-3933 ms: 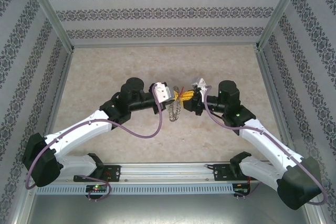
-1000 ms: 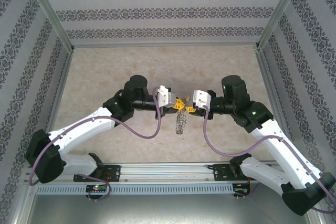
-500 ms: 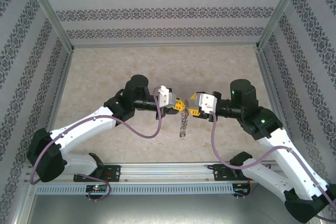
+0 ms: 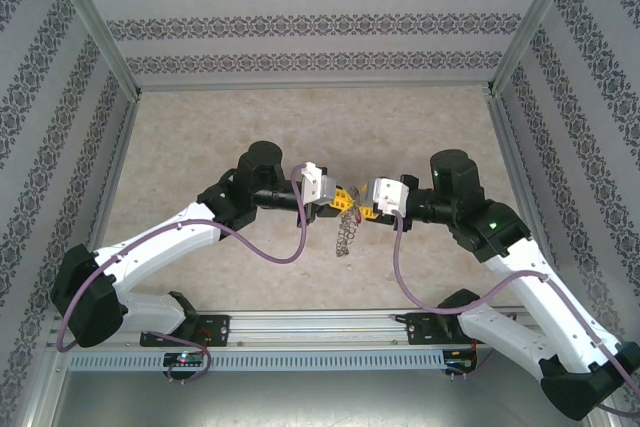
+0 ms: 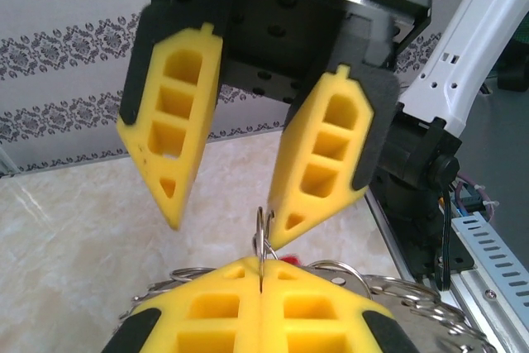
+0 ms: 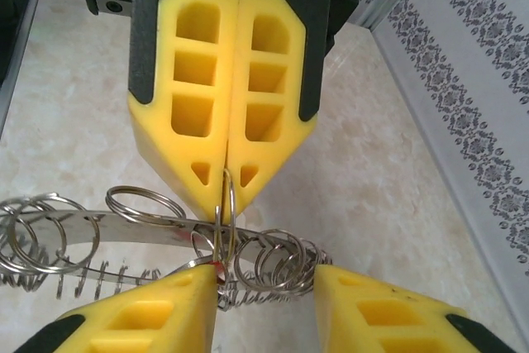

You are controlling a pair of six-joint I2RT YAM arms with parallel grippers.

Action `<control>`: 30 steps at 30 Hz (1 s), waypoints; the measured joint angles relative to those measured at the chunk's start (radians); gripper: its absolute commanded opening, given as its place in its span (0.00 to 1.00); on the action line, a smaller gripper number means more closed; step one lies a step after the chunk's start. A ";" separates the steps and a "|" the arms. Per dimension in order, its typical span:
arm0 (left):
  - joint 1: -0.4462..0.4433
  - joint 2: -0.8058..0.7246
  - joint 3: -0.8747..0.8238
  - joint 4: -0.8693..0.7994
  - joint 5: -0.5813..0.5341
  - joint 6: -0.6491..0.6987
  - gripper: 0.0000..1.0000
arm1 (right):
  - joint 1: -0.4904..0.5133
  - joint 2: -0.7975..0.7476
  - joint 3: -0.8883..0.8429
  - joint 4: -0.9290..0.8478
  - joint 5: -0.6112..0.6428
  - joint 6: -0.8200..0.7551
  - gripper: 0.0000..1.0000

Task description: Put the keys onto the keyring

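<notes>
Over the pale marbled table (image 4: 200,127), my left arm (image 4: 170,242) and right arm (image 4: 520,267) meet nose to nose at centre frame. The left gripper (image 5: 261,269), at the bottom of its wrist view, is clamped tight, with its yellow pads pressed together on a thin wire loop (image 5: 263,233) of the keyring (image 4: 345,232). Seen from overhead, the keyring dangles just below the two tools. The right gripper (image 6: 264,274) has its jaws partly apart, one on either side of the ring's cluster of small loops, gripping nothing I can see. A red fleck (image 6: 216,268) sits by its finger at lower left, too small to identify.
</notes>
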 measured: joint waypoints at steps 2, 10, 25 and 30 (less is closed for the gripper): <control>0.000 0.000 0.000 0.000 0.000 -0.003 0.00 | 0.000 0.010 0.000 0.001 0.000 -0.001 0.31; 0.000 0.021 0.000 0.021 0.006 -0.030 0.00 | 0.002 0.035 0.000 0.006 -0.008 0.003 0.30; 0.001 0.023 0.000 0.038 0.013 -0.053 0.00 | 0.043 -0.033 -0.019 0.010 0.030 0.014 0.39; 0.000 0.019 0.000 0.038 0.013 -0.053 0.00 | 0.048 -0.105 -0.029 0.002 0.034 0.014 0.39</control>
